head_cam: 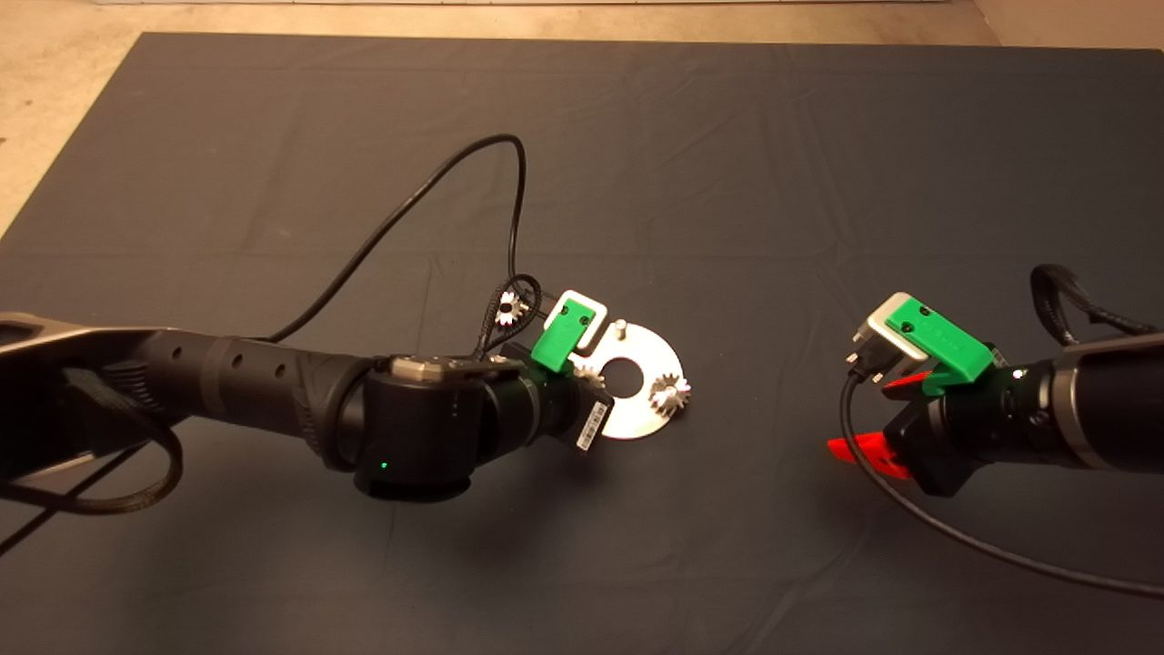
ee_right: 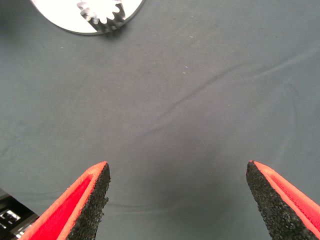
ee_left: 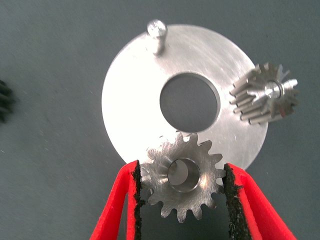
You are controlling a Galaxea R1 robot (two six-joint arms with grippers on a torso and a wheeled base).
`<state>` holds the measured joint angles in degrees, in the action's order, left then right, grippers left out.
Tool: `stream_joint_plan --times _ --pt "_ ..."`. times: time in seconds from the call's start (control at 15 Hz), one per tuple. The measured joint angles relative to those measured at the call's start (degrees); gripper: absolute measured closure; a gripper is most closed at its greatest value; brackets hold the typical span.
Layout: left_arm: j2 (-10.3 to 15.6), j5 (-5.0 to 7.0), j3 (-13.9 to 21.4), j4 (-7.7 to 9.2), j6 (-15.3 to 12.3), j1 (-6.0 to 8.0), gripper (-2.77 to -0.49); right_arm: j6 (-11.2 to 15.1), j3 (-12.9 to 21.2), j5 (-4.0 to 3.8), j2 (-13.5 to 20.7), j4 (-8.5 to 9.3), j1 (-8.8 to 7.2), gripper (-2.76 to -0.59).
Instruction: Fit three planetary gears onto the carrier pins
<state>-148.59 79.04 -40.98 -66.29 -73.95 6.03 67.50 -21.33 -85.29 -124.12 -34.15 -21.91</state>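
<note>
The flat silver disc (head_cam: 637, 414) (ee_left: 130, 100) lies mid-mat. One planetary gear (head_cam: 668, 393) (ee_left: 265, 93) sits on a carrier pin at the disc's right rim. A second pin (head_cam: 619, 325) (ee_left: 157, 32) stands bare at the far rim. My left gripper (head_cam: 582, 373) (ee_left: 182, 169) is shut on a second gear (ee_left: 182, 175), held flat over the disc's near-left rim; whether a pin is inside its hole I cannot tell. A third gear (head_cam: 509, 309) lies on the mat beside the left wrist. My right gripper (head_cam: 873, 418) (ee_right: 177, 200) hovers open over bare mat right of the disc.
A black cable (head_cam: 409, 209) loops from the left wrist across the mat behind the arm. The right wrist view catches the disc's edge (ee_right: 75, 20) with the seated gear (ee_right: 102, 15). Beige floor (head_cam: 55, 109) borders the mat's far left corner.
</note>
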Motion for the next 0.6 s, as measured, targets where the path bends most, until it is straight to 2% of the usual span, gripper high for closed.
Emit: stream_joint_plan --times 0.13,0.6 --pt "0.02 -0.18 0.02 -1.68 -0.39 -1.11 -0.83 0.00 -0.02 -0.05 -0.11 0.00 0.00 -2.02" --pt "0.02 -0.16 0.00 -2.50 -0.77 -1.11 -0.83 -0.11 -0.05 -0.11 -0.35 0.02 0.00 -2.02"
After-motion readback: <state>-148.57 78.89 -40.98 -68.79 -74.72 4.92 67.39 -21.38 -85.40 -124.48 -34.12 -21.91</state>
